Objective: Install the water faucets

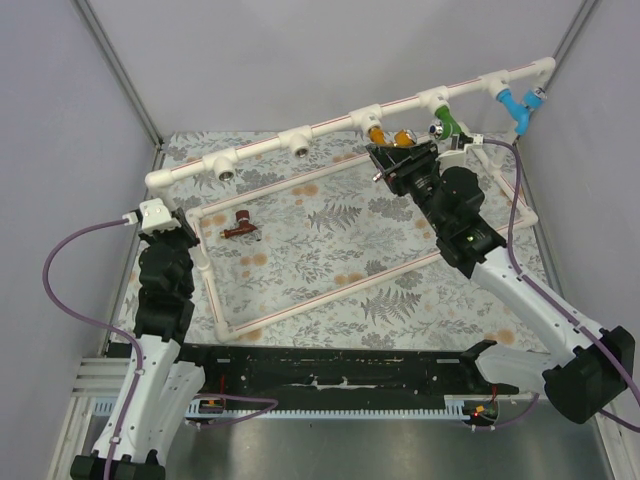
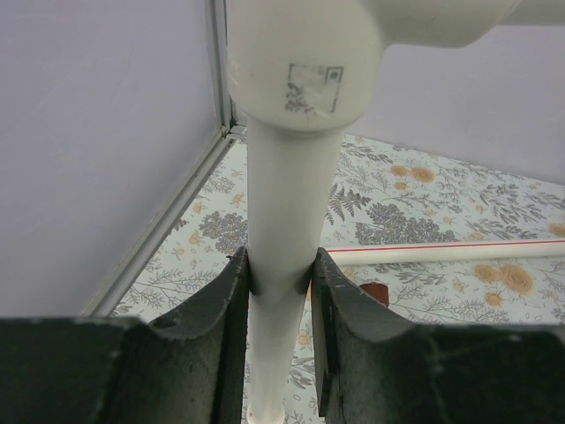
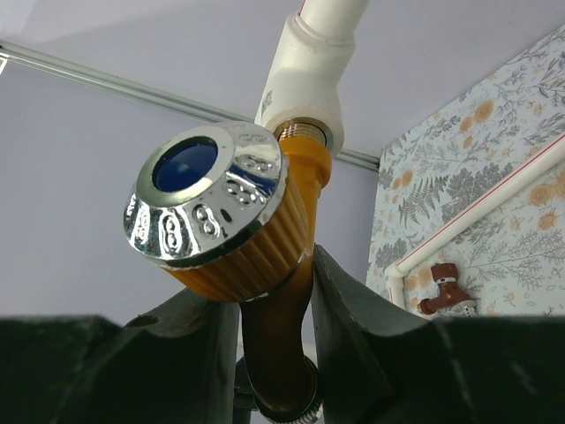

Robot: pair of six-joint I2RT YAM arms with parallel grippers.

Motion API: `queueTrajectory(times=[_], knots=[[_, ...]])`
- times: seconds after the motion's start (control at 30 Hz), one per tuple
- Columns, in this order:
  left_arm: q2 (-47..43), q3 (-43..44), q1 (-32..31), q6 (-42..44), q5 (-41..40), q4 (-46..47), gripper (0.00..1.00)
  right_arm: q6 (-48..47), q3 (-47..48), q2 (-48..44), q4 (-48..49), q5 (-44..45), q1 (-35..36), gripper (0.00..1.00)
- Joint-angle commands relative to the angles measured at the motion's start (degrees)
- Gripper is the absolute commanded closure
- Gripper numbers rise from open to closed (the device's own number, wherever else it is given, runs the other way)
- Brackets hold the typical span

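Half done: the right gripper point(image 3: 274, 296) squeezes the orange tap point(image 3: 221, 216) at the pipe joint point(image 3: 305, 66), top middle; next, probably twist it tight. The left gripper point(image 2: 281, 269) hugs a white post point(image 2: 282, 177). The brown tap point(image 1: 240, 228) lies mid-left.

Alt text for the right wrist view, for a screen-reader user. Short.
The right gripper clamps the brownish spout of an orange-yellow faucet whose neck meets a white tee fitting overhead; its chrome knob with a blue cap faces the camera. At lower right, a dark reddish-brown faucet lies on the floral table beside a white pipe.
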Motion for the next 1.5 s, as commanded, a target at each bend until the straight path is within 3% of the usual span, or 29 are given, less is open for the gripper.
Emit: queueTrajectory(times=[0.0, 0.37, 0.5, 0.63, 0.83, 0.97, 1.13, 1.47], knots=[[-0.63, -1.63, -0.33, -0.09, -2.58, -4.78, 0.98, 1.12, -0.93, 0.39, -5.75, 9.67, -3.08, 0.61], [-0.37, -1.72, -0.42, -0.09, -2.23, -4.78, 0.98, -15.22, 0.3, -3.13, -3.37, 7.74, -2.99, 0.44], [-0.37, -1.72, -0.42, -0.09, -2.23, -4.78, 0.98, -17.96, 0.3, -4.27, -2.58, 8.09, -2.99, 0.45], [-0.46, -1.72, -0.42, -0.18, -2.05, -4.78, 0.98, -17.53, 1.18, -3.92, -2.67, 9.23, -3.08, 0.59], [-0.11, -1.72, -0.51, -0.27, -1.79, -4.78, 0.98, -7.34, 1.71, -2.34, -3.9, 11.96, -2.91, 0.96], [-0.19, -1.72, -0.42, -0.27, -1.7, -4.86, 0.98, -9.07, 2.15, -0.93, -2.68, 10.29, -2.56, 1.0], [-0.28, -1.72, -0.6, -0.35, -1.7, -4.78, 0.98, -25.65, 0.92, 0.04, 4.87, 7.39, -0.54, 1.0], [0.33, -1.37, -0.86, -1.93, -0.3, -4.86, 0.98, -96.9, -3.03, 0.04, 14.11, 5.38, 10.36, 1.0]])
